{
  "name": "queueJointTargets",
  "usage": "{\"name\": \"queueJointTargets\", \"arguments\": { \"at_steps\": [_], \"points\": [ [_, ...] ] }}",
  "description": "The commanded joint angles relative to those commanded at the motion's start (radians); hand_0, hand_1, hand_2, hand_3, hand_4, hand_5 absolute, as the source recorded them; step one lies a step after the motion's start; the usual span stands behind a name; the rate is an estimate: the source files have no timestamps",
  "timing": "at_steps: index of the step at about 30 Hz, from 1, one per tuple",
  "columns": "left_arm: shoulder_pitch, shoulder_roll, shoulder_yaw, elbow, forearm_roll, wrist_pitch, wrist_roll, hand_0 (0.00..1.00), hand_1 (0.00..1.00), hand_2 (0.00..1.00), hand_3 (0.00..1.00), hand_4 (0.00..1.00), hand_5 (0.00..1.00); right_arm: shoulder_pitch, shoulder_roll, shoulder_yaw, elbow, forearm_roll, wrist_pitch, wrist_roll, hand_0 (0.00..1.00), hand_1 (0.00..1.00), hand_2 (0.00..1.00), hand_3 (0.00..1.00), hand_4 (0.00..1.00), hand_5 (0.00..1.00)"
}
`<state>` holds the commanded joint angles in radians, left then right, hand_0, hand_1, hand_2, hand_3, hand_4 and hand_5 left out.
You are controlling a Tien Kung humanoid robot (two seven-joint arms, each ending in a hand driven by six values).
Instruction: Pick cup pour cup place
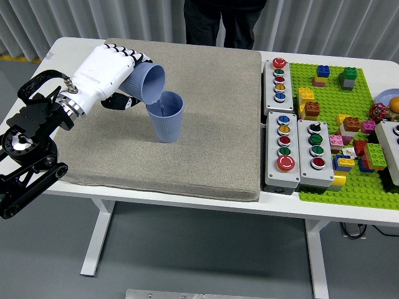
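A cup [167, 117] stood on the mat [206, 124]; a tilted cup [147, 84] hung at its upper left. Button boxes [293, 143] lay right, bricks [349, 124] beyond.

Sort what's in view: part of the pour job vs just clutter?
Job: left robot hand; tilted cup it grips; standing cup; grey mat.
Clutter: button boxes; green brick plate with toy bricks.

We see two blue cups [167, 116], four button boxes [279, 80], one green brick board [349, 180], one grey mat [206, 149] and one robot hand [103, 75].
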<state>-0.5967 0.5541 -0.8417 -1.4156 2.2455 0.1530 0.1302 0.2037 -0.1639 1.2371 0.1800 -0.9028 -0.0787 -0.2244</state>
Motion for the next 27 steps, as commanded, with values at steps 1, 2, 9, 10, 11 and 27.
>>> {"name": "queueJointTargets", "arguments": {
  "at_steps": [1,2,9,10,11,27],
  "points": [
    [-0.001,0.0,0.001,0.0,0.001,0.0,0.001,0.574,0.551,0.563,0.539,0.649,0.017,0.0,0.0,-0.001,0.0,0.002,0.0,0.001,0.721,0.682,0.674,0.63,0.136,0.343],
    [-0.002,0.0,0.002,-0.001,0.001,-0.001,0.001,0.574,0.551,0.563,0.538,0.65,0.017,0.001,0.0,-0.002,0.0,0.004,-0.001,0.001,0.721,0.682,0.675,0.63,0.137,0.343],
    [-0.011,0.003,0.014,-0.002,0.003,0.002,0.005,0.574,0.55,0.563,0.539,0.652,0.02,0.003,0.0,-0.001,0.0,0.003,0.0,0.001,0.721,0.682,0.674,0.63,0.136,0.343],
    [-0.012,0.004,0.015,-0.002,0.004,0.003,0.006,0.574,0.55,0.563,0.539,0.652,0.02,0.003,0.0,-0.001,0.0,0.003,-0.001,0.001,0.721,0.682,0.674,0.63,0.136,0.343],
    [-0.012,0.005,0.016,-0.003,0.006,0.004,0.008,0.574,0.55,0.563,0.539,0.652,0.02,0.003,0.0,-0.001,0.0,0.003,-0.001,0.001,0.721,0.682,0.674,0.63,0.136,0.343],
    [-0.022,0.007,0.021,-0.01,0.018,0.018,0.019,0.575,0.551,0.562,0.538,0.654,0.025,0.006,0.0,-0.004,0.0,0.009,-0.002,0.001,0.721,0.682,0.674,0.63,0.136,0.342]
  ]
}}
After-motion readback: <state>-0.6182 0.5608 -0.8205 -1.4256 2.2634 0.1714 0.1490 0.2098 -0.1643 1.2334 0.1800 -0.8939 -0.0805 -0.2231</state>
